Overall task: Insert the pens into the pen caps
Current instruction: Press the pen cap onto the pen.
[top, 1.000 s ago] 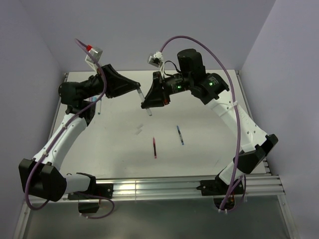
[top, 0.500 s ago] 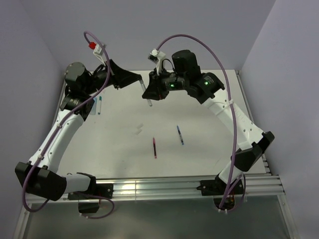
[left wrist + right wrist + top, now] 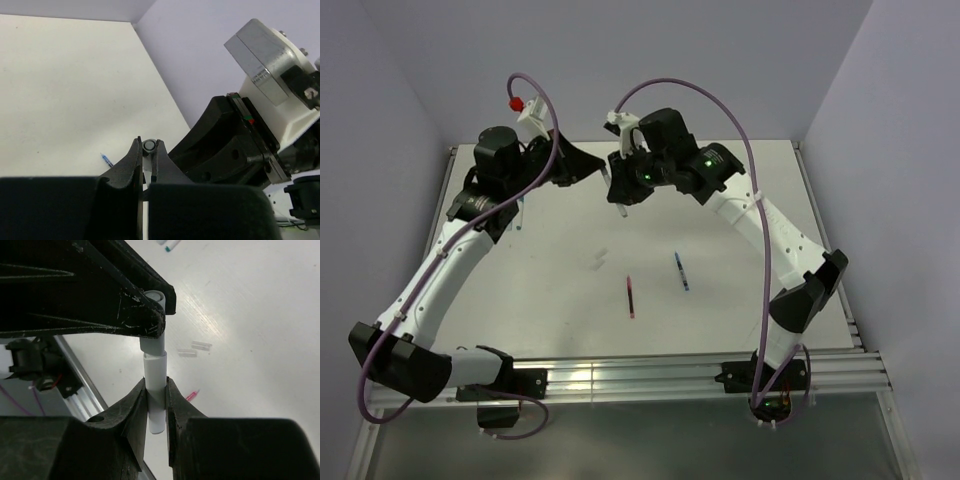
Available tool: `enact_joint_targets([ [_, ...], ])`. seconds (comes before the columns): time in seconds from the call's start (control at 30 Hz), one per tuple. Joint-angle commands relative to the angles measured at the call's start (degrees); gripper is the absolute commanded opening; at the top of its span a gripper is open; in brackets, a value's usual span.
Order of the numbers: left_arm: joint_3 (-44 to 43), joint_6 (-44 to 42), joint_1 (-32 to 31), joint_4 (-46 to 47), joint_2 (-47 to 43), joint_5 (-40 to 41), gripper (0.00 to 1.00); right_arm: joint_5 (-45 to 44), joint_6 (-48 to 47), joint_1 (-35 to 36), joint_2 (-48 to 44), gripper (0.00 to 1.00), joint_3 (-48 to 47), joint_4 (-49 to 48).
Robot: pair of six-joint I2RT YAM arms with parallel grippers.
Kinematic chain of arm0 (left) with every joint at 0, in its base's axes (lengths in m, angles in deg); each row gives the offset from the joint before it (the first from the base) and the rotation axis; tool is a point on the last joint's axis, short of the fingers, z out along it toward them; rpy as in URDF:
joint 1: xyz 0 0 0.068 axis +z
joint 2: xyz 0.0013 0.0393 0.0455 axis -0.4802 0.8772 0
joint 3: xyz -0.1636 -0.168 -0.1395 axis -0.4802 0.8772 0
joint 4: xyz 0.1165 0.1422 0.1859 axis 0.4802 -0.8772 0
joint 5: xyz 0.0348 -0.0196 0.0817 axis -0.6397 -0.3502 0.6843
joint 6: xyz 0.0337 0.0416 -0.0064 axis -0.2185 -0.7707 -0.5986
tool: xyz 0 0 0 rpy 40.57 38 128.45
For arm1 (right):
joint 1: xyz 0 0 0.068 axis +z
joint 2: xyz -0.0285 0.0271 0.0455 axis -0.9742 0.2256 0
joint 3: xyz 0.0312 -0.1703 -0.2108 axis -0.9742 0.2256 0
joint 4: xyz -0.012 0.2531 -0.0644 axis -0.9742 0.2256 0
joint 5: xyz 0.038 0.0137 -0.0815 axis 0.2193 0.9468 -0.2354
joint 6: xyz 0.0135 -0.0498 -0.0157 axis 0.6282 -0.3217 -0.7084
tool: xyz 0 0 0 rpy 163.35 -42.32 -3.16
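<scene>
My right gripper [image 3: 156, 390] is shut on a white pen [image 3: 155, 369], held upright above the table. The pen's upper end meets a grey pen cap [image 3: 152, 341], and my left gripper [image 3: 148, 150] is shut on that cap [image 3: 148, 146], seen end-on there. In the top view the two grippers meet at the back middle, left gripper [image 3: 604, 172] against right gripper [image 3: 620, 190]. A red pen [image 3: 631, 297] and a dark blue pen [image 3: 681, 272] lie on the table in front. Two pale caps [image 3: 194, 349] lie side by side.
A white pen with a green tip [image 3: 519, 210] lies at the back left under my left arm. Purple cables loop above both arms. An aluminium rail [image 3: 640, 378] runs along the near edge, and walls close the back and both sides.
Both grippers have sunk and swung toward the back, and the right one has closed in on the left. The white pen and the grey cap now meet end to end.
</scene>
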Motion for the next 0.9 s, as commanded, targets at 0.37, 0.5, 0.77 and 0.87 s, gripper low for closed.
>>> enact_joint_targets([
  [0.37, 1.7, 9.0, -3.9, -6.4, 1.5, 5.8, 0.00, -25.1, -6.8, 6.9, 0.0, 0.00, -3.2, -4.1],
  [0.5, 1.9, 12.8, -3.9, -5.3, 2.4, 4.6, 0.00, -29.3, -9.4, 8.1, -1.0, 0.00, -0.1, -7.6],
  [0.77, 1.0, 15.4, -3.9, -6.4, 3.0, 6.7, 0.00, -40.7, -11.9, 10.8, 1.4, 0.00, -1.3, -8.3],
  [0.87, 2.1, 15.9, -4.0, -6.4, 2.9, 8.4, 0.00, -41.5, -10.7, 11.3, 2.6, 0.00, -2.3, -8.2],
])
